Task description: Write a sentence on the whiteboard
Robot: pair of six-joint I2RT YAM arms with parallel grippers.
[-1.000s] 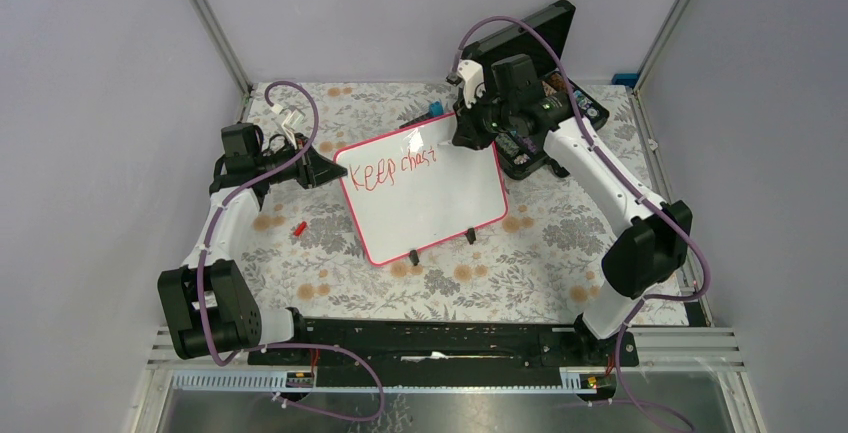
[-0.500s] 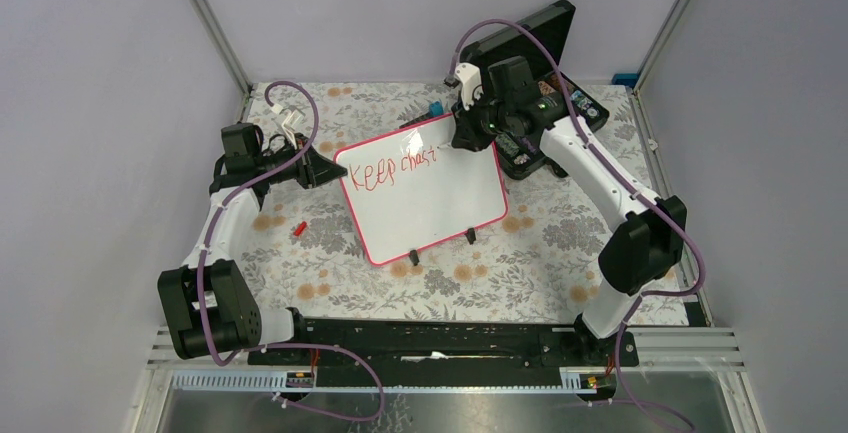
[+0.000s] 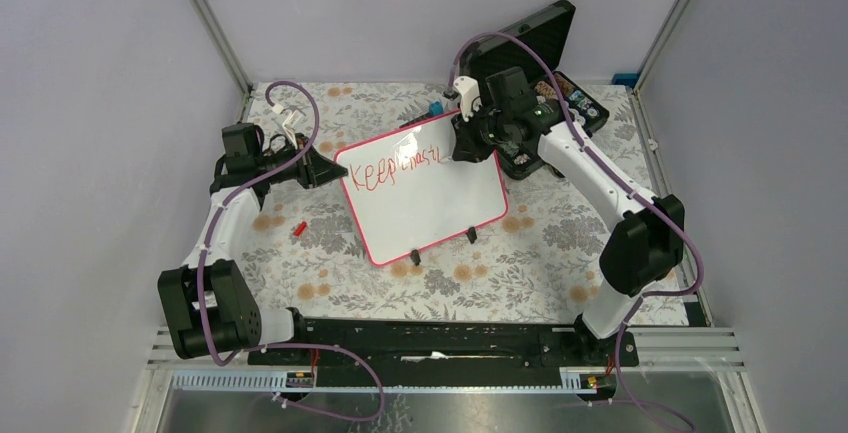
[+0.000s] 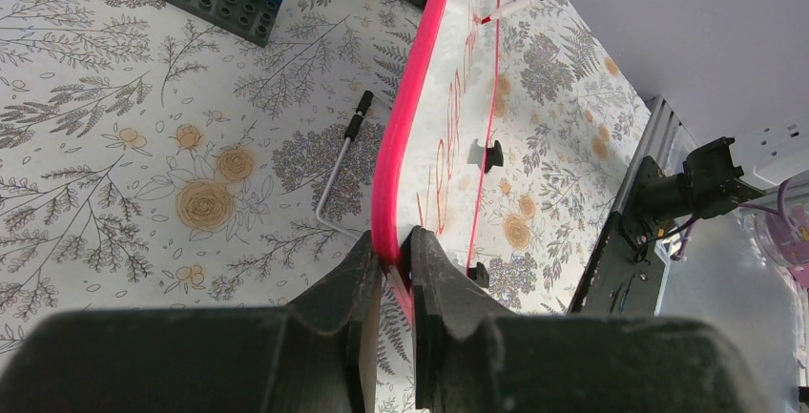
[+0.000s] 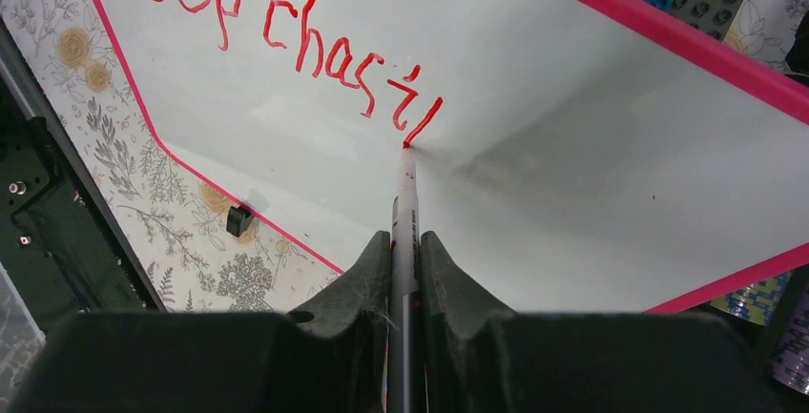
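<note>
Top external view: the whiteboard sits centred on the worktop, its long axis running from left to far right.
The left gripper pinches its frame. The right gripper clamps a marker with its tip on the sentence, which apparently ends "chasi"; the first word is cropped.

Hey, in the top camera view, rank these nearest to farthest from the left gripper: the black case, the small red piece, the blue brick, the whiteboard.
1. whiteboard, its left edge clamped in the left gripper
2. small red piece, on the table toward the bases
3. blue brick, behind the board's far edge
4. black case, far right
</note>
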